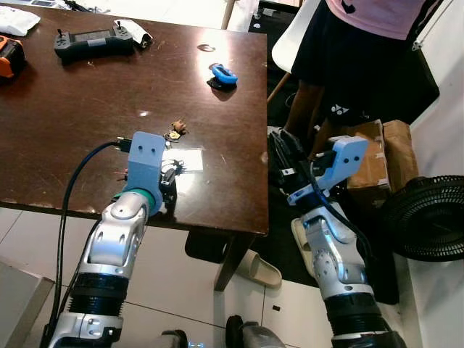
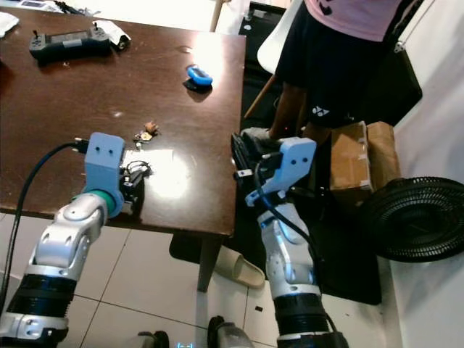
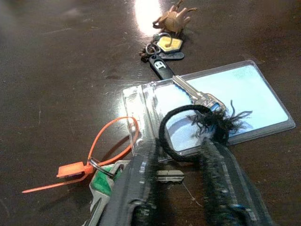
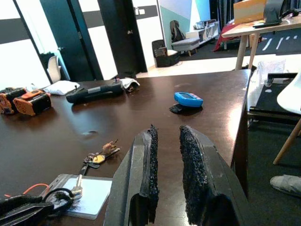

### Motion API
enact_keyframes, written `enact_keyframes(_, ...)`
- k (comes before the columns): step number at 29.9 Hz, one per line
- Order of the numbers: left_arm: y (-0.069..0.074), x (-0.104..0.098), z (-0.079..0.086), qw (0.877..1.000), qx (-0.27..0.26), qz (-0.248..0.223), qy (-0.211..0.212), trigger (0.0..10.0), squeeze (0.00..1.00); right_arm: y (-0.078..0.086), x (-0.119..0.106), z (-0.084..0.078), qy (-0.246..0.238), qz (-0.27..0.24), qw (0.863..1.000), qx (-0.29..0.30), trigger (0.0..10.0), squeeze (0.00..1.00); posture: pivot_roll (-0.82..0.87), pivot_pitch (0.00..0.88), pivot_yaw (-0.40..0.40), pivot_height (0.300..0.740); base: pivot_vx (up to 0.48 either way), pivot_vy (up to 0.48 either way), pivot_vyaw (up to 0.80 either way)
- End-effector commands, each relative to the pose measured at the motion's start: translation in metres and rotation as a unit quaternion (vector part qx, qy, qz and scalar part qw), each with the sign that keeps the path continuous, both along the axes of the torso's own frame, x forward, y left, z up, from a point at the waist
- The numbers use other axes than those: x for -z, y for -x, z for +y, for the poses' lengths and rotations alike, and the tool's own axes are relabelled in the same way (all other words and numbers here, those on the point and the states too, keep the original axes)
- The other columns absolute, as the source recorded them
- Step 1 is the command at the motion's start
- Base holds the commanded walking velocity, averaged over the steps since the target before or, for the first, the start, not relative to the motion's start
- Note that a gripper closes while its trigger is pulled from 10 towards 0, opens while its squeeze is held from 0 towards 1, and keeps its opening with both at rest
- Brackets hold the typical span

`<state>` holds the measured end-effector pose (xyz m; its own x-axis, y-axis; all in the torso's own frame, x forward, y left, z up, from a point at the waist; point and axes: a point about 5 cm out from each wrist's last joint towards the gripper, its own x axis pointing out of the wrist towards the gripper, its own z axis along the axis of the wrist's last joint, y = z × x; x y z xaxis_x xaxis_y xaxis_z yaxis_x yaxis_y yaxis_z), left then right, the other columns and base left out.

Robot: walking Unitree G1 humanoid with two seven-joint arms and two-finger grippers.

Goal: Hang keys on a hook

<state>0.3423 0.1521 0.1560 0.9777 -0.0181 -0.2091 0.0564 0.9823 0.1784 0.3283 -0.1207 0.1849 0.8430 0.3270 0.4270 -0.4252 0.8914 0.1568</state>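
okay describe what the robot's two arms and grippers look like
Both arms are silver with black banded joints. Each wrist carries a light blue block with a black cable looping back along the arm; the left has a green collar. The left gripper and right gripper each have two long, rough-textured black fingers.

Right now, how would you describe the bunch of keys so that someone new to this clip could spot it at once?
Start at the dark wooden table and go to its near edge, where the left claw sits low over a clear card sleeve. The keys lie partly on that sleeve's far corner. Unlike the orange tie beside it, they carry a yellow tag and a small brown animal charm.
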Motion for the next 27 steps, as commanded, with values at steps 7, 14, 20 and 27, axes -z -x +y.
enact_keyframes(7,0.005,0.023,-0.018,0.999,-0.026,0.038,-0.018,0.4,0.00,0.002,0.009,-0.001,0.005,0.014,1.000,0.000,10.0,0.00,-0.11,0.170,-0.015,0.740,0.000,0.000,0.00)
enact_keyframes(14,0.005,0.025,-0.015,0.998,-0.030,0.045,-0.016,0.0,0.00,0.002,0.008,-0.001,0.005,0.015,1.000,-0.002,10.0,0.00,-0.11,0.176,-0.016,0.740,0.000,0.000,0.00)
enact_keyframes(20,0.006,0.001,-0.009,0.999,-0.009,-0.019,0.036,0.0,0.00,0.002,0.009,-0.001,0.004,0.017,1.000,-0.001,10.0,0.00,-0.11,0.180,-0.016,0.740,0.000,0.000,0.00)
enact_keyframes(27,0.019,-0.077,-0.010,0.971,0.078,-0.205,0.096,0.0,0.00,0.001,0.008,0.002,0.003,0.018,1.000,-0.007,10.0,0.00,-0.09,0.181,-0.025,0.740,0.000,0.000,0.00)
